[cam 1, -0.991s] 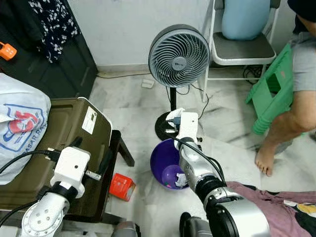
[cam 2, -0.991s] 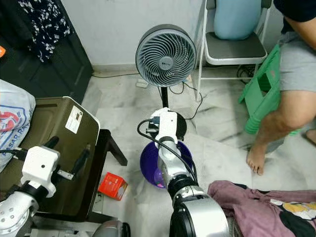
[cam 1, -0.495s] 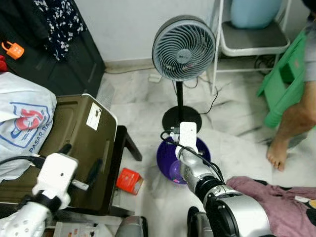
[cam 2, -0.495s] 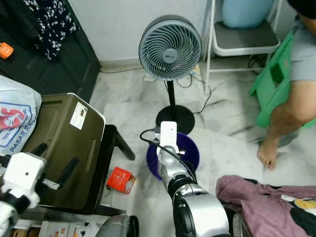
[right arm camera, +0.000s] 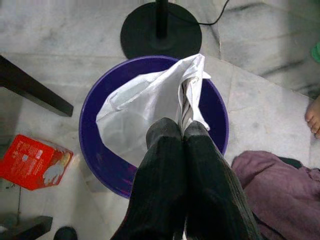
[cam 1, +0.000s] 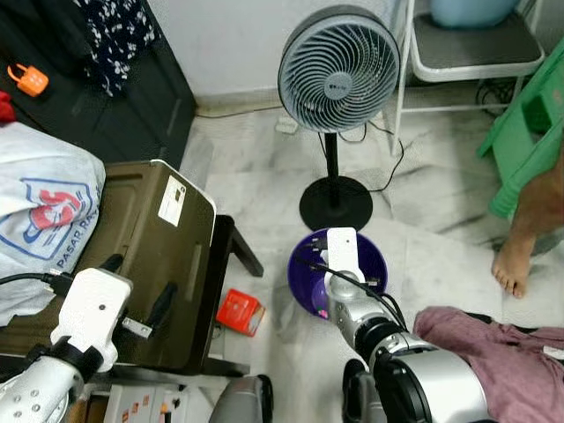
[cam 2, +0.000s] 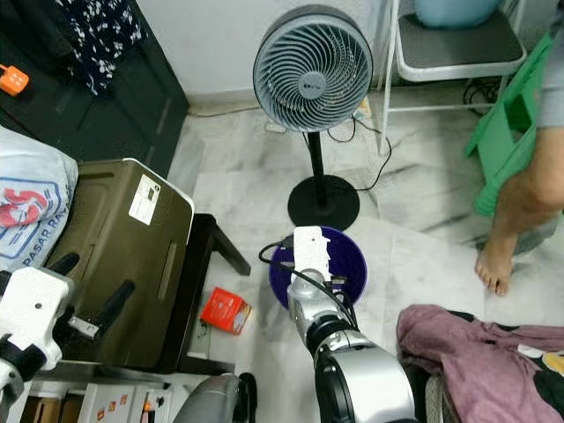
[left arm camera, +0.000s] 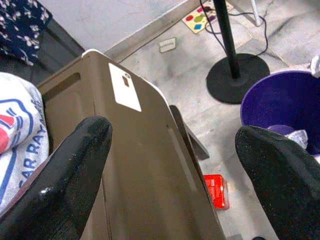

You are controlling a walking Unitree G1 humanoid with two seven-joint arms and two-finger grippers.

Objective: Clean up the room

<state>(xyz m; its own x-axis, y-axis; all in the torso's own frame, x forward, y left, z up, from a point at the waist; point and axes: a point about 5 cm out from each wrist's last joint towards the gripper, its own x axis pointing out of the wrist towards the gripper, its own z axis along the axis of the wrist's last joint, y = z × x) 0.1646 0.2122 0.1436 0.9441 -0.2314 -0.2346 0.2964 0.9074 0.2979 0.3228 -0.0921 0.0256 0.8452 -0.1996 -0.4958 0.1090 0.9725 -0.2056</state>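
- Over the purple basin [right arm camera: 100,165] on the marble floor, just in front of the fan's round black base [cam 1: 336,202], the right tool [right arm camera: 171,134] hangs with its two fingers pressed together on a white plastic bag [right arm camera: 145,110].
- The bag droops from the pinch down into the basin, so it is already above where it seems meant to go.
- It looks thin, limp and very light; it should crumple rather than resist, and may cling to the fingers or drift when let go. A pinch on a gathered fold, as here, suits it better than a hold on a loose edge.
- The left tool [left arm camera: 170,165] hovers over the brown case [cam 1: 141,264] with its fingers spread wide and nothing between them.
- A red box [cam 1: 241,312] lies on the floor between the case and the basin; a maroon garment [cam 2: 476,348] lies heaped just to the right of the basin.
- What else sits in the basin is hard to tell, since the bag and the right arm cover most of it.
- A person's bare foot [cam 1: 511,264] and leg stand at the right edge, cut off above.
- The printed white sack [cam 1: 40,211] on top of the case is only partly in frame.
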